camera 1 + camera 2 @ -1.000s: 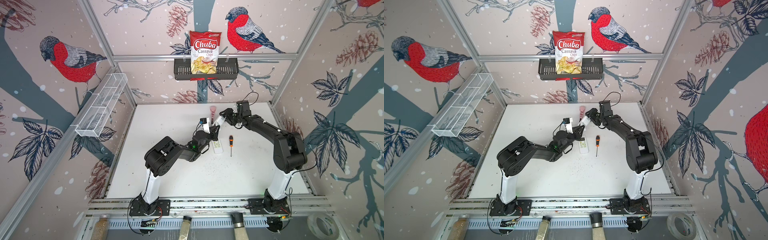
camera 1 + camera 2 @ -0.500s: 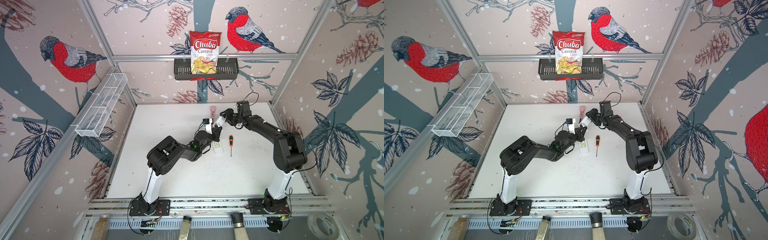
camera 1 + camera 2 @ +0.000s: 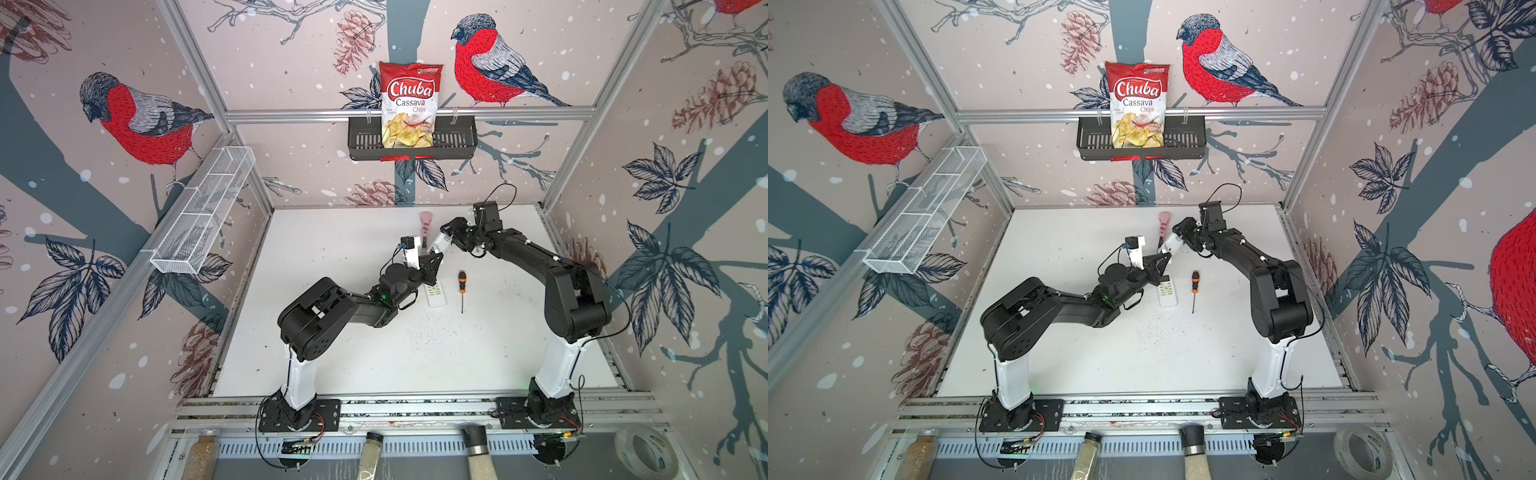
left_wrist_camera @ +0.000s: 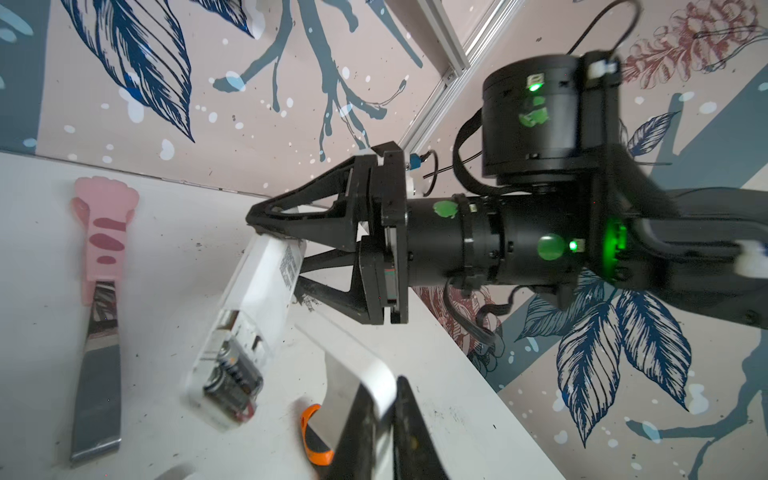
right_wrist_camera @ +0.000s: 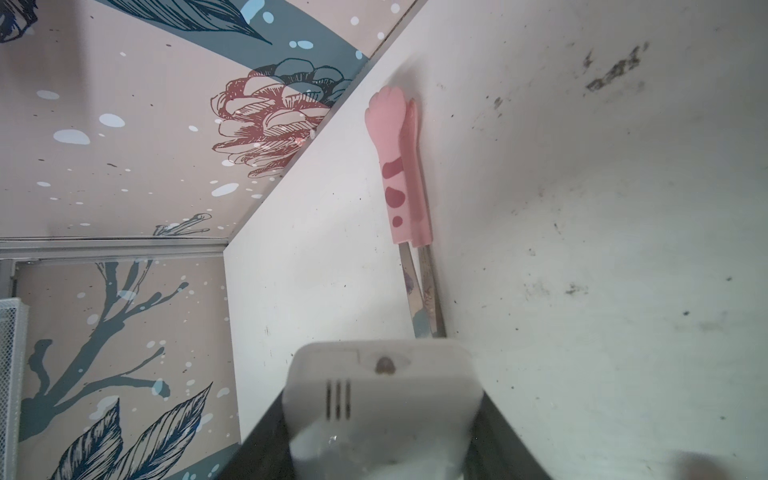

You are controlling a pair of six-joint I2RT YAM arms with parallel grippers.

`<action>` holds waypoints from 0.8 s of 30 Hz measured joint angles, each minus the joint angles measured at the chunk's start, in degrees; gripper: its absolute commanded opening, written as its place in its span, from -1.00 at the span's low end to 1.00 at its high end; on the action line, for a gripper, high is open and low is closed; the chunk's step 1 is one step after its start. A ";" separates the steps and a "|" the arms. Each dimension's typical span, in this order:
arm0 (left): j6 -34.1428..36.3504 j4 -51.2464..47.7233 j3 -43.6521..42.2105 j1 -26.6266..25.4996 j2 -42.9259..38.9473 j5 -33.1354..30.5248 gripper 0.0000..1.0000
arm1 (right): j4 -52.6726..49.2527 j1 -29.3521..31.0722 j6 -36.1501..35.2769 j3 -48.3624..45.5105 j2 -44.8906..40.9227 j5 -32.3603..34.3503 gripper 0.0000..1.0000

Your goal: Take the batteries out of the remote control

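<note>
My right gripper [image 3: 448, 233] [image 3: 1183, 233] [image 4: 274, 253] [image 5: 382, 440] is shut on a white remote control [image 3: 439, 243] [image 3: 1172, 246] [image 4: 257, 299] [image 5: 382, 390] and holds it tilted above the table. In the left wrist view its open compartment shows the batteries [image 4: 232, 380], dark cylinders still seated inside. My left gripper [image 3: 438, 258] [image 3: 1168, 257] [image 4: 384, 390] sits just above and in front of that remote. It is shut on a thin white cover strip [image 4: 357, 365] whose far end reaches toward the remote.
A second white remote [image 3: 435, 294] [image 3: 1168, 293] lies on the table under my left gripper. An orange-and-black screwdriver [image 3: 461, 286] [image 3: 1194, 286] [image 4: 316, 436] lies to its right. Pink-handled tongs [image 3: 424, 224] [image 3: 1163, 226] [image 4: 104, 232] [image 5: 401, 174] lie near the back wall.
My left gripper has closed further onto the white cover strip, and the left arm has shifted slightly left. The right arm and its remote have not moved.
</note>
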 measured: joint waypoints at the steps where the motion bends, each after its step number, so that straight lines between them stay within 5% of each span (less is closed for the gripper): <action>1: 0.07 -0.61 -1.09 0.63 -2.03 -0.37 -0.75 | -0.81 -0.11 -0.83 0.74 0.31 -0.02 -0.91; 5: -0.07 -7.74 -2.89 5.53 -9.66 -2.43 -0.76 | -6.03 -0.59 -4.92 5.22 2.58 -0.42 -0.91; 10: 3.32 -27.80 1.70 9.64 -15.30 -5.92 -0.75 | -15.54 -0.28 -12.22 13.35 6.32 -0.85 -0.93; 18: 7.54 -57.86 8.31 14.03 -12.09 -12.15 -0.71 | -29.75 0.37 -21.35 23.28 9.60 1.97 -0.95; 24: 10.10 -69.51 11.98 14.27 -6.10 -18.73 -0.66 | -38.84 1.92 -26.05 30.95 12.68 6.47 -0.95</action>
